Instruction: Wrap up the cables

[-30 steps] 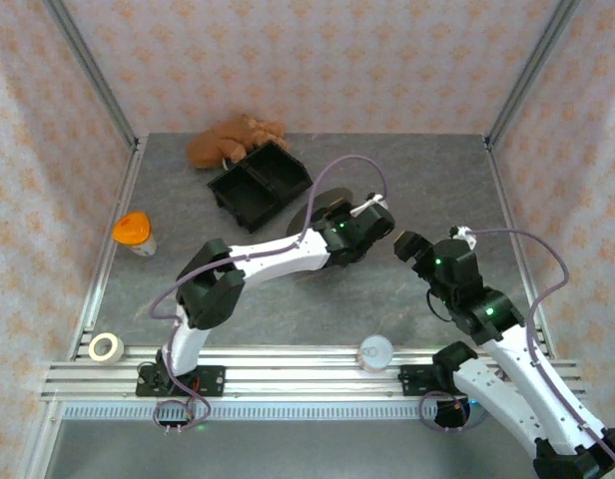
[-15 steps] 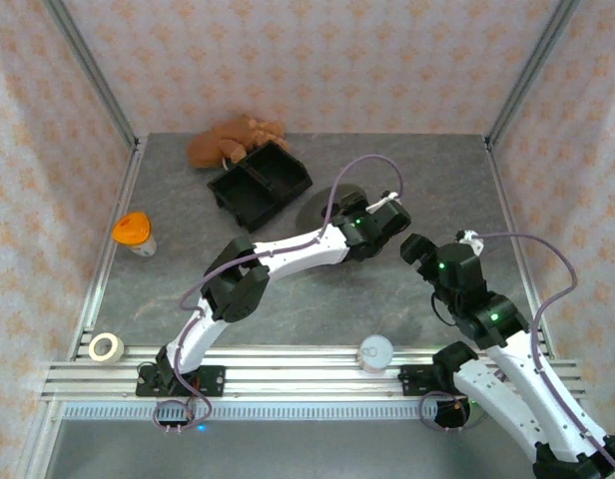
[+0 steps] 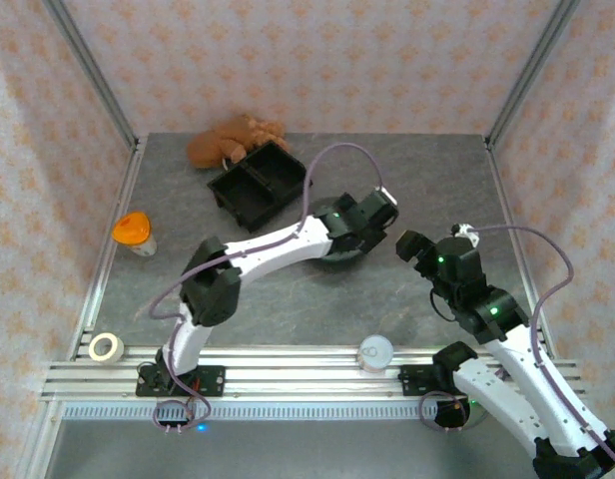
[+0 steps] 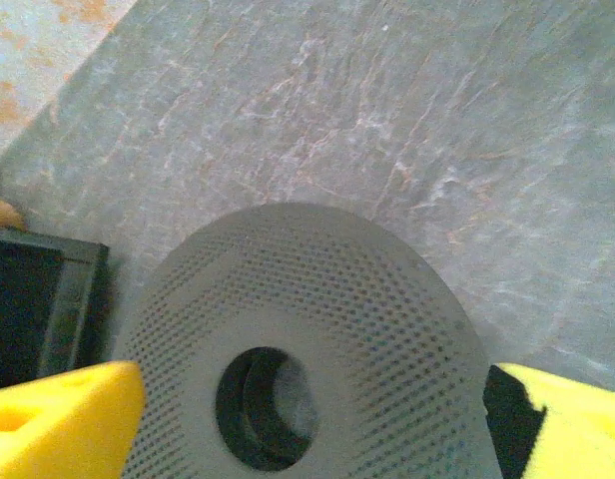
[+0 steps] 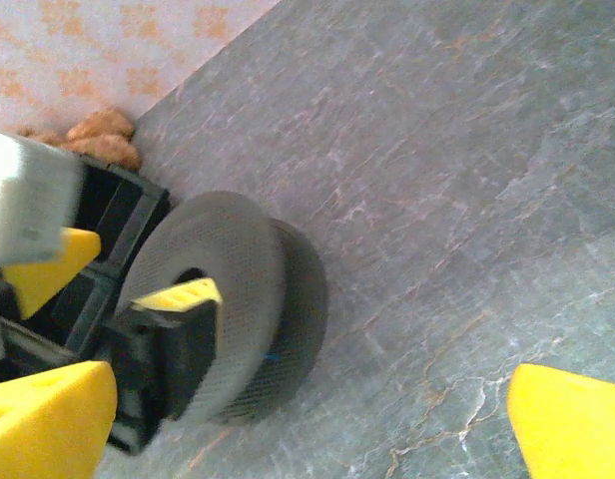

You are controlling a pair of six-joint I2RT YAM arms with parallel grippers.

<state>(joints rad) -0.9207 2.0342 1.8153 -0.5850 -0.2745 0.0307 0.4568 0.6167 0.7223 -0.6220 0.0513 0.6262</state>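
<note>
We judge the winding step to be near its end. The grey spool (image 4: 367, 299) sits directly under the left claw (image 4: 312, 391). What looks like a sliver of blue cable (image 5: 273, 356) lies in the groove between the spool's two discs.

The left claw is released. Its yellow fingers (image 4: 58, 419) stand wide on either side of the perforated face, and we see no grip on it. The right claw (image 3: 406, 243) is also released and holds nothing, hovering just to the right of the spool.

The spool seems to lie flat, its holed face turned up toward the left claw. Its axis stands upright on the desk (image 4: 437, 120). The cable has no straight run, since it follows the core round.

Next, we would lift the left claw straight back so neither finger catches a disc, then look for a loose end.
</note>
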